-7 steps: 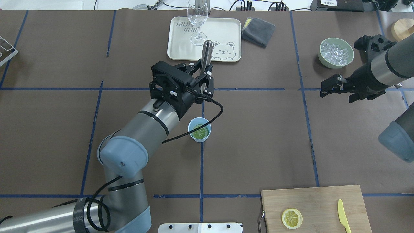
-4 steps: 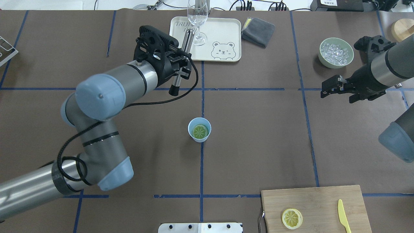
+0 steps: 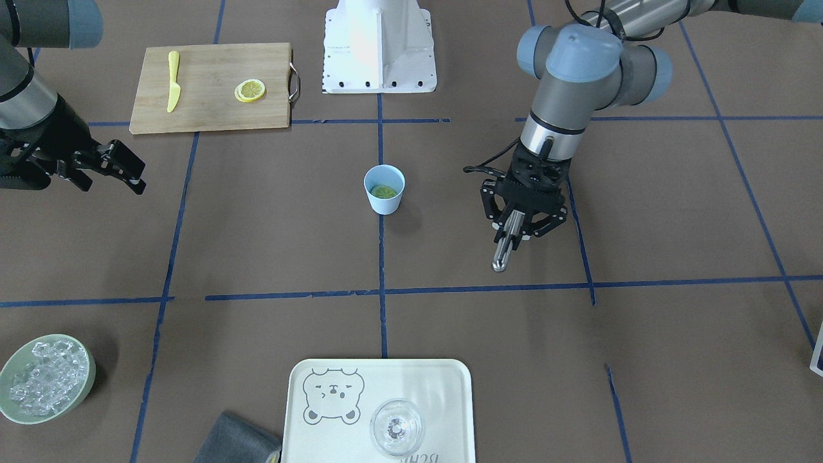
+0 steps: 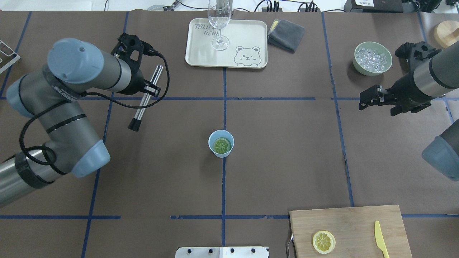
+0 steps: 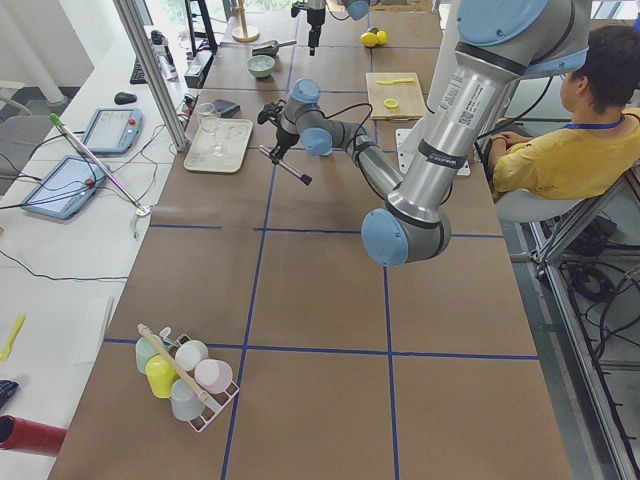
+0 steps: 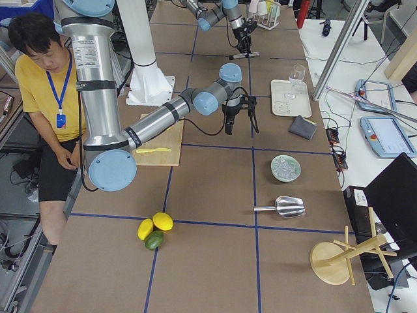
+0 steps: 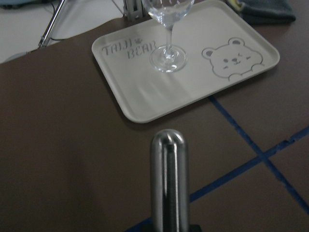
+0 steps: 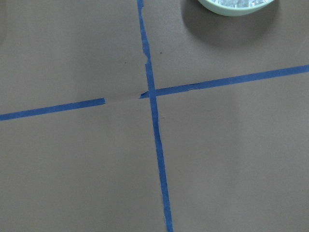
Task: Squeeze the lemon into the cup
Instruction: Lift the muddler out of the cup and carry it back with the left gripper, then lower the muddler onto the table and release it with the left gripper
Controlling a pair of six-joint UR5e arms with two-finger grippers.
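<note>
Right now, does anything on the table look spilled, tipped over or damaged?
Nothing is spilled or tipped: the cup stands upright with the lemon slice inside. Only the blue tape lines on the table are torn in places, leaving small gaps.

The left arm and right arm are brushed silver tubes with rounded pale-blue joint caps and thin black seam rings. A black braided cable loops along the left arm. The left gripper and right gripper are black open-framed linkages. The pedestal base is white with a row of dark bolts.
</note>
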